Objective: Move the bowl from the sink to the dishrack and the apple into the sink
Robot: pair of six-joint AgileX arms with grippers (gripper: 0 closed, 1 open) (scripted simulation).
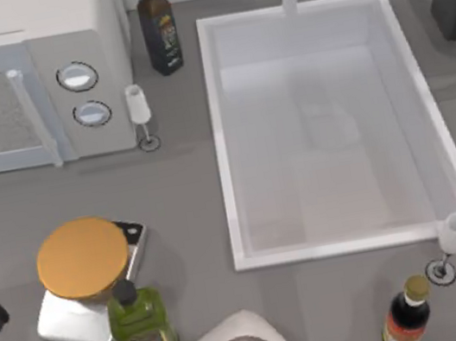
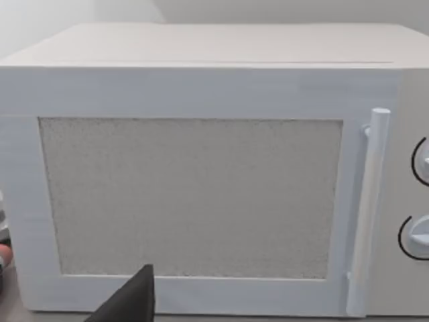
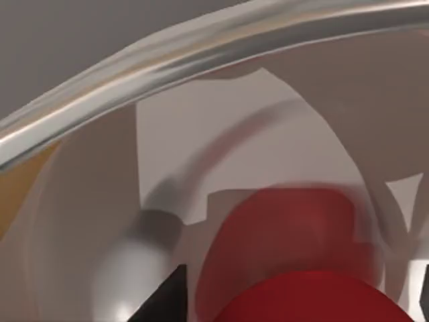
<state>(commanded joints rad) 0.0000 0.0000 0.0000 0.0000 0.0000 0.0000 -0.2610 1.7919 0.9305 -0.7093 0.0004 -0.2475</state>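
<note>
Sitting close under the right wrist camera, the apple (image 3: 308, 298) is being seen as a smooth red round shape beside a curved, glossy, glass-like wall (image 3: 167, 60). What that wall belongs to cannot be told, nor where on the table this spot lies. The right gripper (image 3: 295, 292) is being held right at the fruit; whether it is spread or pinching the apple cannot be told. The left gripper (image 2: 134, 295) is being kept parked facing the microwave (image 2: 194, 194), its state likewise unclear.

The apple is being judged light, firm and slippery, apt to roll; a hold across its widest part is being advised, with moderate squeeze.

The sink (image 1: 222, 145) is being shown with a raised white rim and a smooth pale bottom, on which a round fruit is likely to roll if dropped. Around it the grey counter is being crowded by a wine glass (image 1: 452, 238), a dark bottle (image 1: 406, 316) and an orange-lidded container (image 1: 82, 258).
</note>
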